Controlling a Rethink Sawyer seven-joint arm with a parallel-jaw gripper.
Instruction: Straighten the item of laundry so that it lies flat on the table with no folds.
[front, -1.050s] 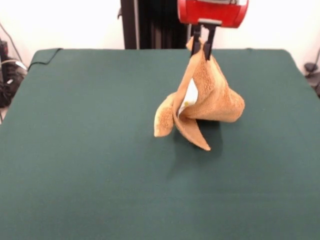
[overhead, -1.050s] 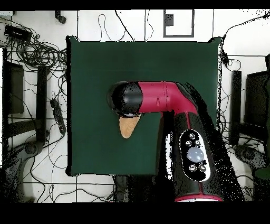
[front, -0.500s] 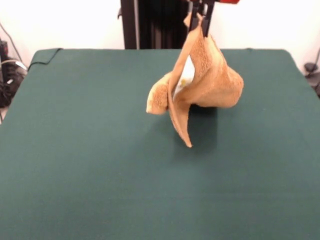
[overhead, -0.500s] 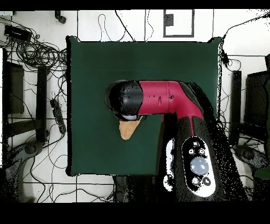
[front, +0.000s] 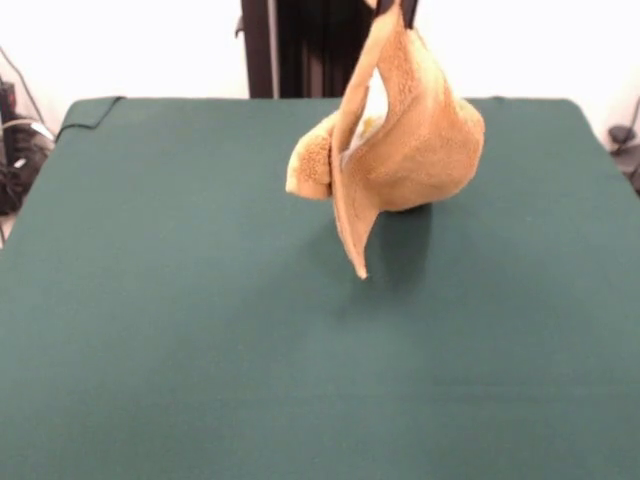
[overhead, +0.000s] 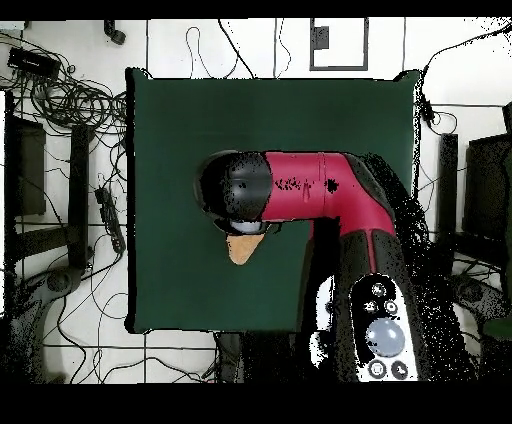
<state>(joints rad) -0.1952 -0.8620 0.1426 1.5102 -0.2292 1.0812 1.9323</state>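
In the front view the table (front: 150, 330) spreads bare and dark green on the left. Right of centre the towel (front: 400, 150) hangs from its top corner at the upper edge of the picture, where only the dark tips of the gripper (front: 395, 8) show. The jaws are clenched on that corner. The towel bunches as it hangs: a rolled lobe juts out to the left, a long narrow point drops lowest in the middle, and a rounded bulge swells to the right. A bit of white shows in the fold near the top. A faint shadow lies on the cloth under and just right of the low point; whether that point touches the table cannot be told.

In the overhead view the arm (overhead: 320, 185) reaches from the right across the table's middle, its black head covering most of the towel. Only a small tan tip pokes out below the head.
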